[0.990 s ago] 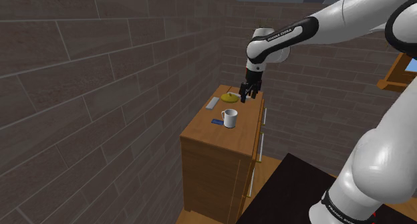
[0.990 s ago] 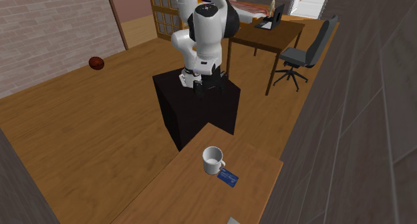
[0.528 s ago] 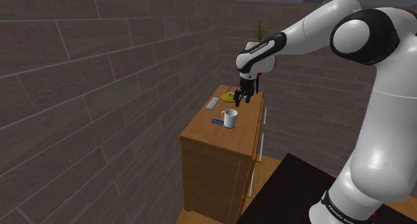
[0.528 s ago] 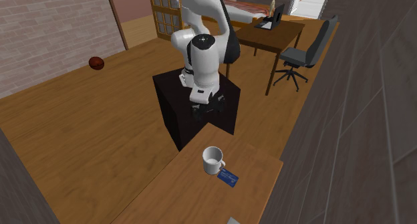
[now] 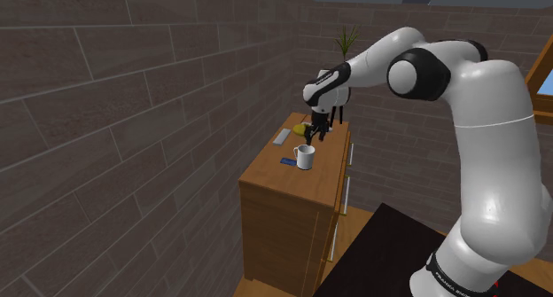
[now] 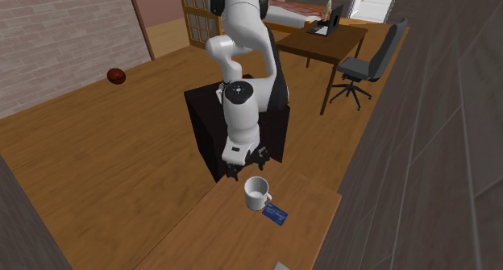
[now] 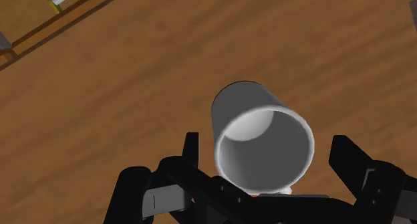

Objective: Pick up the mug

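The white cylindrical mug [image 5: 305, 157] stands upright on the brown wooden top of a chest of drawers [image 5: 323, 175] set against a dark brick wall. Its open mouth faces up and its handle is turned toward a small flat blue card [image 5: 287, 163] lying just beside it. The all-black two-finger gripper [image 5: 317, 132] hangs just above the mug, pointing down, with its tips close over the rim. In the wrist view the fingers [image 7: 191, 151] are spread wide. The mug [image 7: 248, 102] shows between them, its round mouth roughly centred in the gap. A strip of bare wood is visible on each side, so neither finger touches it. The gripper [image 7: 268, 140] holds nothing. In the second exterior view the gripper [image 6: 247, 165] sits just beyond the mug [image 6: 256, 193], on the side of the black box stand [image 6: 203, 123], and the blue card [image 6: 275, 215] lies against the mug's opposite side. Farther along the chest's top, in the shoulder view, lie a yellow object [image 5: 301, 128] and a flat grey rectangle [image 5: 281, 136], both apart from the mug.
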Available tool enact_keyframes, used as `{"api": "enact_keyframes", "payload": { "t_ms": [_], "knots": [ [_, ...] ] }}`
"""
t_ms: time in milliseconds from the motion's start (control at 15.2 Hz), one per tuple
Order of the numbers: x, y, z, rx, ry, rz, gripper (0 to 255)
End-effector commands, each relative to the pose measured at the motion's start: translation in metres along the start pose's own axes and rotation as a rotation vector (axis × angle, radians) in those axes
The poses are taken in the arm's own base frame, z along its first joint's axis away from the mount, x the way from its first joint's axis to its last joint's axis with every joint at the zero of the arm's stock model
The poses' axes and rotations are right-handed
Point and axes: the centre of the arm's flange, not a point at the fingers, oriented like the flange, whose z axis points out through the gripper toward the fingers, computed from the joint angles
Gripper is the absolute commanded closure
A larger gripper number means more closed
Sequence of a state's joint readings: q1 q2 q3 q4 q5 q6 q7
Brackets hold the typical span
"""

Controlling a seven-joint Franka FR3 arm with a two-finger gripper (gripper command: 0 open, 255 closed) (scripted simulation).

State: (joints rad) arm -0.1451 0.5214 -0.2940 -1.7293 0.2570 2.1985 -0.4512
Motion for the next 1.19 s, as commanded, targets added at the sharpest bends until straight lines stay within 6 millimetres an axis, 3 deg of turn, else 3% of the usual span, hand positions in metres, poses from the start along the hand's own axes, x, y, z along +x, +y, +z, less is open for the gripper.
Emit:
{"api": "enact_keyframes", "payload": {
  "t_ms": [0,198,660,792,858,1122],
  "knots": [
    [0.016,0.011,0.018,0.001,0.0,0.005,0],
    [0.035,0.025,0.037,0.001,0.0,0.01,0],
    [0.035,0.028,0.077,0.001,0.0,0.01,0],
    [0.035,0.028,0.077,0.001,0.0,0.01,0],
    [0.035,0.028,0.077,0.001,0.0,0.01,255],
    [0.035,0.028,0.077,0.001,0.0,0.01,255]
  ]
}}
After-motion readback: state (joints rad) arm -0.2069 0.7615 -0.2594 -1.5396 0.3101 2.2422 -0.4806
